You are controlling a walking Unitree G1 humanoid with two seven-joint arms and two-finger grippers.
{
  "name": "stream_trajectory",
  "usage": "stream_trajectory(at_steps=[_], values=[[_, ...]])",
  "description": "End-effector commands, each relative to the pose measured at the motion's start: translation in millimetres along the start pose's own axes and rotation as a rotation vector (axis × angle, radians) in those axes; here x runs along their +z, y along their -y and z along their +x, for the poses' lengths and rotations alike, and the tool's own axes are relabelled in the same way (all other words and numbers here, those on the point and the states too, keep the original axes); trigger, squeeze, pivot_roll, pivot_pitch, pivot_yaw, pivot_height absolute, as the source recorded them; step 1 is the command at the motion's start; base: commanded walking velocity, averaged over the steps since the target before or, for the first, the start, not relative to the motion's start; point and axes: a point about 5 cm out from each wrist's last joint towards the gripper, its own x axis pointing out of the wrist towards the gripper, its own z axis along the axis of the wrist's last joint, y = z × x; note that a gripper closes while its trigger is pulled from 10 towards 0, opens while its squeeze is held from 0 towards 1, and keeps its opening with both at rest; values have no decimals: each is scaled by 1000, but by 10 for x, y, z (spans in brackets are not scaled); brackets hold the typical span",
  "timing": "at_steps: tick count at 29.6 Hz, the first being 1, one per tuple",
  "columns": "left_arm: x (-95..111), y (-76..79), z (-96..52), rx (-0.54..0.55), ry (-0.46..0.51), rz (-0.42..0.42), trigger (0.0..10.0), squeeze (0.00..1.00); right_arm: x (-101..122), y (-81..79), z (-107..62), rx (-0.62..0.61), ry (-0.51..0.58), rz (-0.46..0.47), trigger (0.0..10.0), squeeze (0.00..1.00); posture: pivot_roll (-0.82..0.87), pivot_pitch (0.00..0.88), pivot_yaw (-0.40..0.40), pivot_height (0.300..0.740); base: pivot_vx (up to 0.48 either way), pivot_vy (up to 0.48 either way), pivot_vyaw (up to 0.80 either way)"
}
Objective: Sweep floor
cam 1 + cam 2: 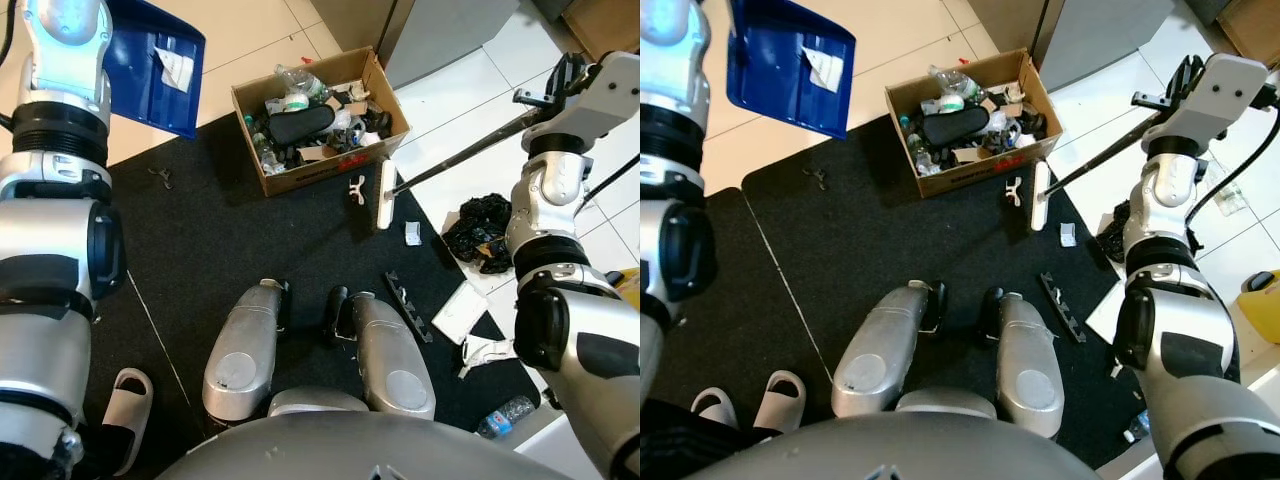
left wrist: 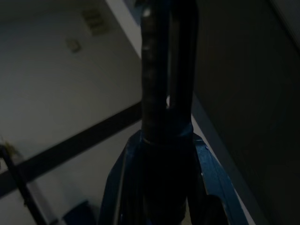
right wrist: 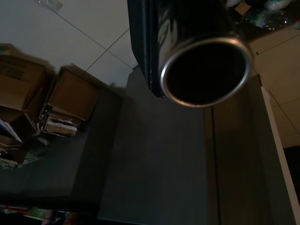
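Note:
A blue dustpan (image 1: 150,70) hangs raised at the far left over the tan floor, a crumpled white paper (image 1: 178,68) lying in it. My left gripper (image 2: 161,61) is shut on its dark handle (image 2: 159,140). My right gripper (image 1: 558,88), raised at the far right, is shut on the broom's long dark handle (image 1: 470,150). The handle's metal tube end (image 3: 204,70) fills much of the right wrist view. The white broom head (image 1: 385,195) rests on the black mat (image 1: 220,240), just right of a small white scrap (image 1: 357,190).
A cardboard box (image 1: 330,167) full of rubbish stands on the mat's far edge. To the right lie a white bit (image 1: 413,233), a black strip (image 1: 408,305), white paper (image 1: 460,312), a black bag (image 1: 480,232) and a bottle (image 1: 505,415). A slipper (image 1: 125,400) sits near left.

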Motion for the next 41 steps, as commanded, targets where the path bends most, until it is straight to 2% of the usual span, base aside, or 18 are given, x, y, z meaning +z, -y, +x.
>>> stream_trajectory(at_steps=[1, 2, 3, 4, 5, 6, 7, 13, 16, 20, 21, 22, 25, 28, 34, 36, 39, 41], values=[[109, -48, 72, -6, 77, 62, 10000, 0, 68, 66, 3, -20, 53, 5, 10000, 0, 188, 78, -4, 740, 0, 0, 0], [86, -48, 75, 12, 61, 45, 10000, 0, 64, 69, -2, -23, 52, 8, 10000, 0, 187, 80, 0, 740, 0, 0, 0], [36, -59, 71, 50, 20, -14, 10000, 0, 59, 72, -6, -25, 50, 9, 10000, 0, 185, 81, 3, 740, 0, 0, 0], [36, -59, 71, 50, 20, -14, 10000, 0, 59, 72, -6, -25, 50, 9, 10000, 0, 185, 81, 3, 740, 0, 0, 0], [-35, -87, 51, 115, -34, -93, 10000, 0, 54, 74, -11, -27, 49, 11, 10000, 0, 181, 81, 3, 740, 0, 0, 0], [-35, -87, 51, 115, -34, -93, 10000, 0, 54, 74, -11, -27, 49, 11, 10000, 0, 181, 81, 3, 740, 0, 0, 0], [-101, -117, 22, 178, -79, -154, 10000, 0, 51, 76, -15, -29, 48, 13, 10000, 0, 181, 81, 3, 740, 0, 0, 0], [-205, -156, -86, 258, -129, -151, 10000, 0, 48, 73, -14, -25, 45, 16, 10000, 0, 187, 85, -7, 740, 0, 0, 0], [-242, -151, -112, 276, -151, -183, 10000, 0, 50, 68, -7, -22, 43, 18, 10000, 0, 189, 86, -8, 740, 0, 0, 0], [-403, -189, -168, 404, -271, -461, 10000, 0, 45, 25, 2, -10, 37, 24, 10000, 0, 191, 84, -14, 740, 0, 0, 0], [-419, -181, -173, 409, -284, -494, 10000, 0, 43, 19, 1, -8, 36, 25, 10000, 0, 191, 84, -14, 740, 0, 0, 0], [-437, -156, -177, 404, -298, -539, 10000, 0, 42, 16, 1, -5, 34, 25, 10000, 0, 192, 83, -17, 740, 0, 0, 0], [-451, -125, -181, 387, -311, -575, 10000, 0, 41, 13, 1, -1, 33, 24, 10000, 0, 192, 83, -17, 740, 0, 0, 0], [-458, -38, -206, 347, -320, -668, 10000, 0, 40, 10, 1, 12, 31, 23, 10000, 0, 193, 83, -24, 740, 0, 0, 0], [-420, 29, -219, 317, -309, -713, 10000, 0, 39, 12, 3, 19, 28, 22, 10000, 0, 194, 84, -26, 740, 0, 0, 0], [-391, 182, -246, 260, -337, -756, 10000, 0, 34, -6, 7, 27, 22, 21, 10000, 0, 203, 84, -32, 740, 0, 0, 0], [-377, 280, -279, 230, -352, -781, 10000, 0, 30, -17, 9, 32, 19, 21, 10000, 0, 205, 85, -34, 740, 0, 0, 0], [-380, 497, -400, 174, -392, -825, 10000, 0, 21, -38, 8, 41, 13, 20, 10000, 0, 204, 87, -34, 740, 0, 0, 0]])
